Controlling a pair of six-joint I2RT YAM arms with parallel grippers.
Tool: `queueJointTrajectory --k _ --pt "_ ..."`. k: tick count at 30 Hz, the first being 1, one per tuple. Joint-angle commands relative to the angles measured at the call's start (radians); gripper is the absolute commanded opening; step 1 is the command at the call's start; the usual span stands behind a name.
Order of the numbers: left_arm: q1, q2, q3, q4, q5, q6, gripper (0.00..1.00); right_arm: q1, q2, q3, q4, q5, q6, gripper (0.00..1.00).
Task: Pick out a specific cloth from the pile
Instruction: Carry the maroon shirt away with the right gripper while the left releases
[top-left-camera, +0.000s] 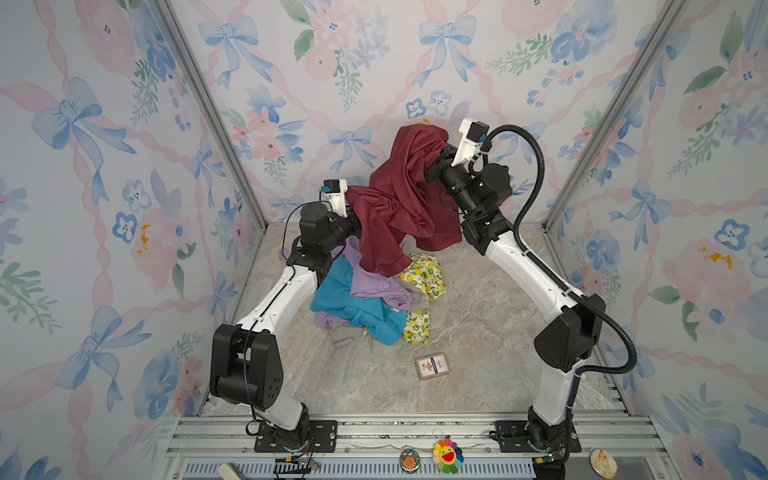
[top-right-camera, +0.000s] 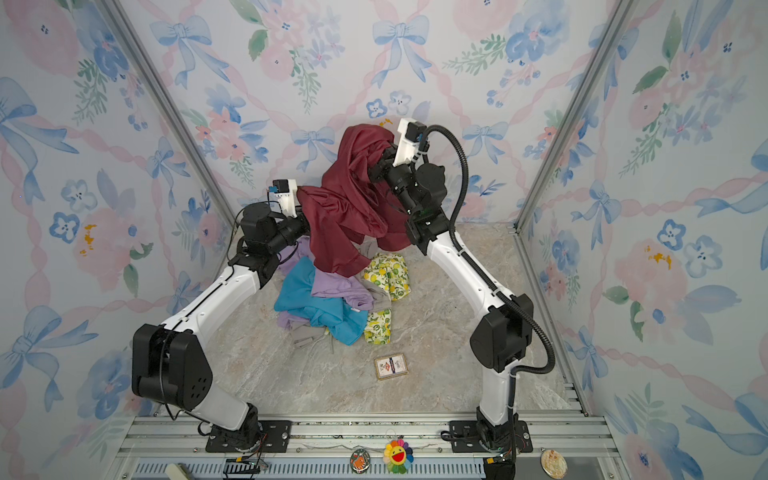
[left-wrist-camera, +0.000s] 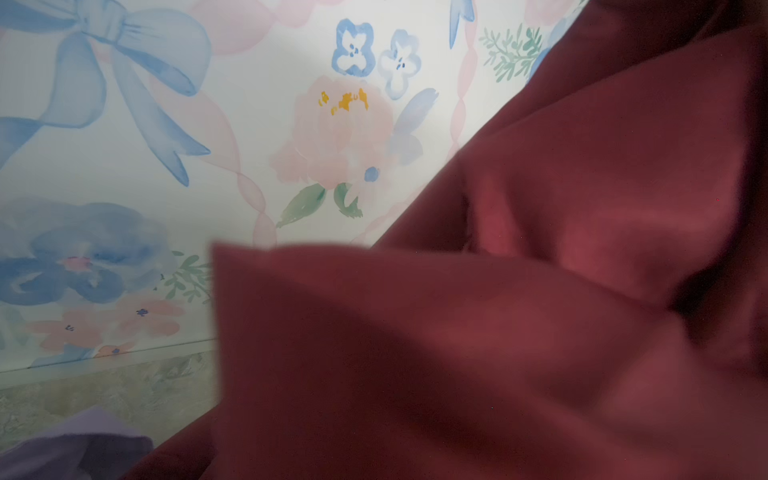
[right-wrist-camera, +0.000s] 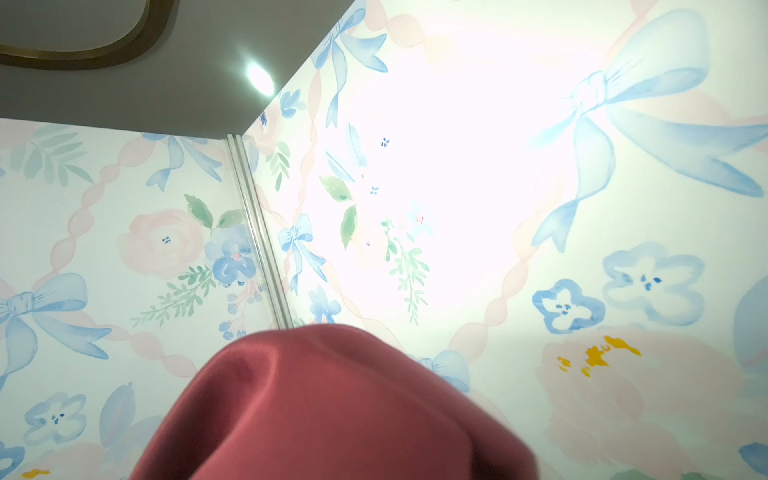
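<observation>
Both hide under the cloth (top-left-camera: 399, 199): the right gripper (top-left-camera: 434, 166) is clamped on it, the left gripper (top-left-camera: 353, 222) cannot be judged.

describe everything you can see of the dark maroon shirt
The maroon shirt is a large, smooth, slightly shiny dark red fabric, bunched and deeply creased. It hangs in the air, its highest bunch at the end of the right arm, a lower fold draped over the end of the left arm. A hemmed edge hangs down over the pile; contact there is unclear.
</observation>
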Motion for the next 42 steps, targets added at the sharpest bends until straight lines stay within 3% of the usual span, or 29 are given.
queueJointTrajectory --k 1,5,10,22,28,36,42 --pt "-0.012 0.002 0.043 -0.009 -0.015 0.038 0.64 -0.017 -0.026 0.098 -0.086 0.01 0.007 0.0" --pt "-0.05 0.0 0.035 -0.091 -0.091 0.143 0.76 -0.049 -0.055 0.134 -0.157 0.027 0.008 0.0" --pt "-0.089 -0.003 0.021 -0.1 -0.127 0.17 0.83 -0.119 -0.105 0.186 -0.25 0.046 0.016 0.0" --pt "-0.241 0.014 0.059 -0.124 -0.13 0.199 0.92 -0.39 -0.17 0.408 -0.53 -0.004 0.066 0.0" --pt "-0.33 -0.01 0.096 -0.212 -0.137 0.273 0.96 -0.538 -0.204 0.385 -0.574 -0.058 0.147 0.0" --pt "-0.379 -0.094 0.058 -0.343 -0.164 0.394 0.97 -0.644 -0.183 0.375 -0.63 -0.113 0.184 0.0" --pt "-0.379 -0.134 -0.021 -0.357 -0.199 0.416 0.98 -0.687 -0.131 0.4 -0.688 -0.116 0.154 0.0"
